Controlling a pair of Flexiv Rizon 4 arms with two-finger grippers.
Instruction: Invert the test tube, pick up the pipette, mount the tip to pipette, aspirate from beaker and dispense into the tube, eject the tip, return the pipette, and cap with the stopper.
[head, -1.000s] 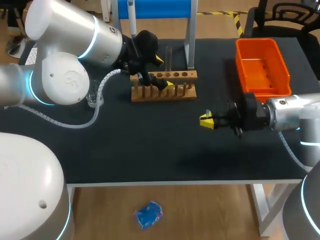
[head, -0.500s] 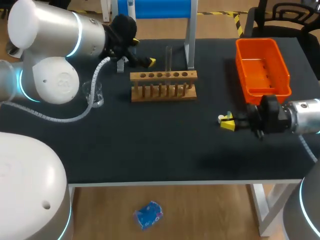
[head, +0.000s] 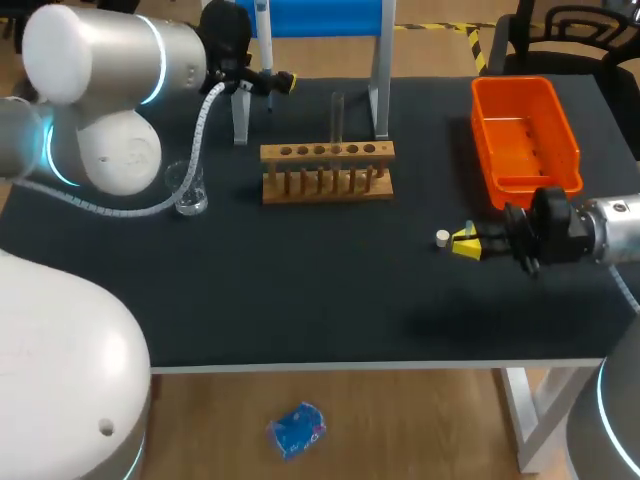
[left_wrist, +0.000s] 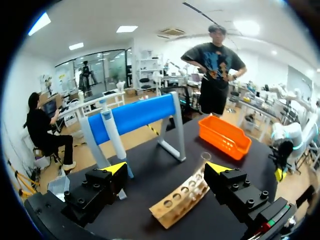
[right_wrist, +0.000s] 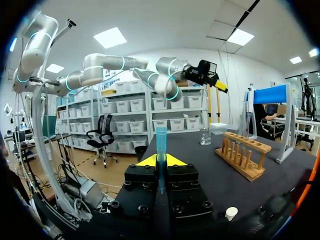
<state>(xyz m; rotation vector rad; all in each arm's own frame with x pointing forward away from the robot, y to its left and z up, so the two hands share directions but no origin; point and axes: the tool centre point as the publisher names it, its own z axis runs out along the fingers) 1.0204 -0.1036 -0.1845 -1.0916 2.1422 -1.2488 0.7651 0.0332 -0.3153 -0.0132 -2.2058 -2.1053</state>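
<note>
A clear test tube (head: 337, 113) stands upright in the wooden rack (head: 327, 171). At the back, the pipette (head: 262, 22) hangs on the blue stand (head: 318, 16). My left gripper (head: 270, 82) is open right beside it; in the left wrist view the pipette (left_wrist: 112, 134) is just ahead of the left-hand finger of that gripper (left_wrist: 167, 170). My right gripper (head: 464, 243) is low at the table's right, shut on a blue pipette tip (right_wrist: 161, 145). A white stopper (head: 442, 237) lies on the table just off its fingertips. The glass beaker (head: 188, 189) stands left of the rack.
An orange bin (head: 525, 133) sits at the back right, just behind my right arm. The black table (head: 300, 290) is bare in front of the rack. The stand's legs (head: 381, 90) rise directly behind the rack.
My left gripper has drawn back from the rack and risen to the pipette on the stand. My right gripper has slid to the right with the tip, uncovering the stopper.
</note>
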